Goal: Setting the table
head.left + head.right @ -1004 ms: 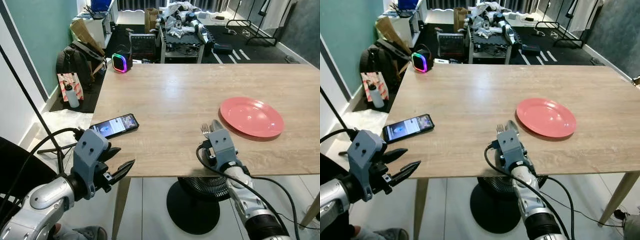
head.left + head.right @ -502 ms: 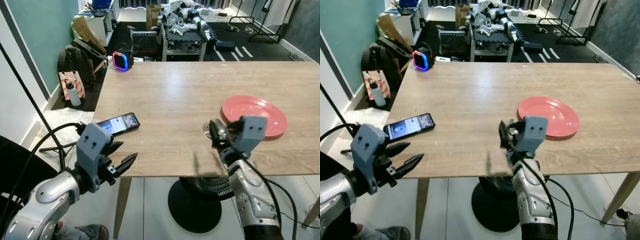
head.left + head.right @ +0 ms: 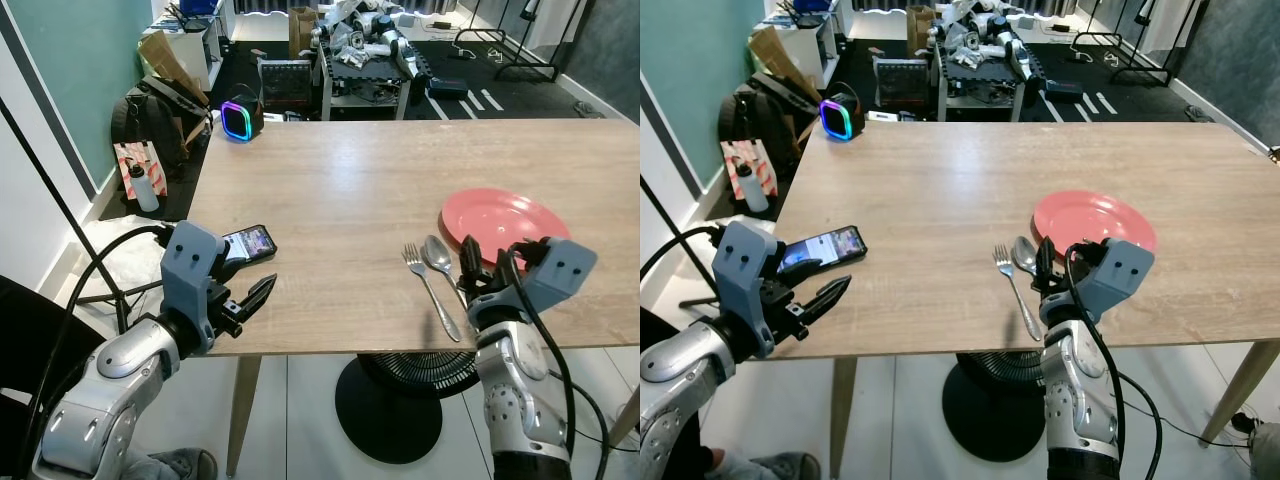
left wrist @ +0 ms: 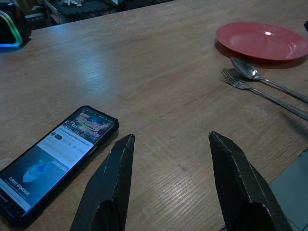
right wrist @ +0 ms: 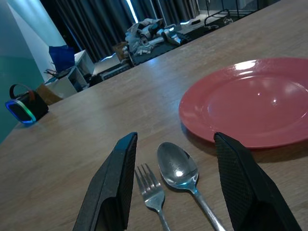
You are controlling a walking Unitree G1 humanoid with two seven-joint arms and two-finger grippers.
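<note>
Right claw hovers over the desk with fingers spread apart, empty, just to the right of the spoon. Fork and spoon lie flat side by side on the wooden desk, fork to the robot's left of the spoon, heads pointing away from the robot, handles running toward the near edge. Spoon bowl is just beside the rim of the red plate, not clearly touching it. Plate sits flat on the right part of the desk, nothing on it. Left claw hovers at the near left corner of the desk, fingers also apart and holding nothing, pointed across the desk surface. Black phone with lit screen lies flat near the left edge, just ahead of the left claw. Small speaker with a glowing ring stands at the far left corner of the desk. Beyond the desk: a cluttered rack and dark floor mats. Black fan base shows on the floor under the desk.
</note>
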